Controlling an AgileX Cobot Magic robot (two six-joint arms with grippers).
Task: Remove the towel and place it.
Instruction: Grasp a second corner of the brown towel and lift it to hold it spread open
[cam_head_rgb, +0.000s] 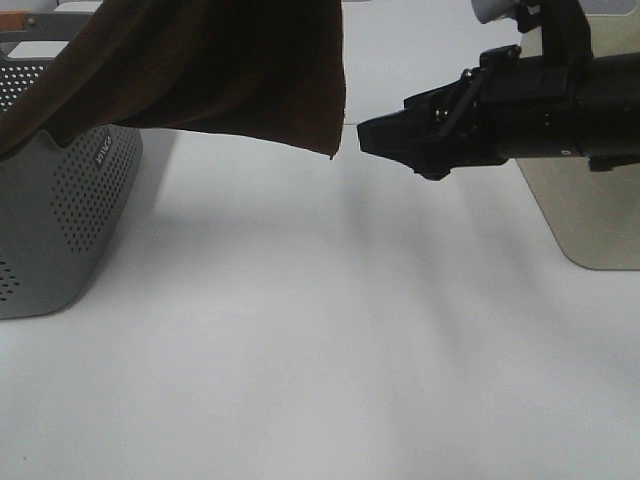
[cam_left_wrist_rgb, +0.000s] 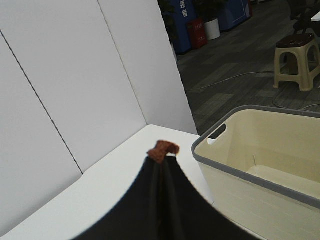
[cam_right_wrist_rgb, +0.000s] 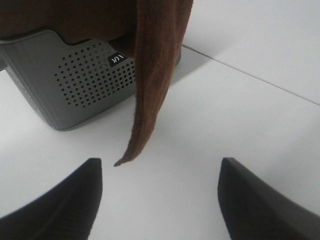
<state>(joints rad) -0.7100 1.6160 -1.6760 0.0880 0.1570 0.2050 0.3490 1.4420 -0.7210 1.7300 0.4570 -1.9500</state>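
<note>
The dark brown towel (cam_head_rgb: 215, 70) hangs in the air from above the exterior view's upper edge, its left part trailing down into the grey basket (cam_head_rgb: 60, 230). Its lower free corner (cam_right_wrist_rgb: 122, 160) dangles above the table. In the left wrist view my left gripper (cam_left_wrist_rgb: 162, 156) is shut, a tuft of the towel (cam_left_wrist_rgb: 163, 148) pinched at its tips. My right gripper (cam_head_rgb: 364, 135) is level with that corner and just right of it. Its fingers (cam_right_wrist_rgb: 75, 195) stand open, the corner a little ahead of them and untouched.
The grey perforated basket stands at the table's left edge. A cream basket with a grey rim (cam_left_wrist_rgb: 250, 170) stands at the right (cam_head_rgb: 590, 220), behind the right arm. White table (cam_head_rgb: 320, 350) lies between them. White wall panels stand behind the table.
</note>
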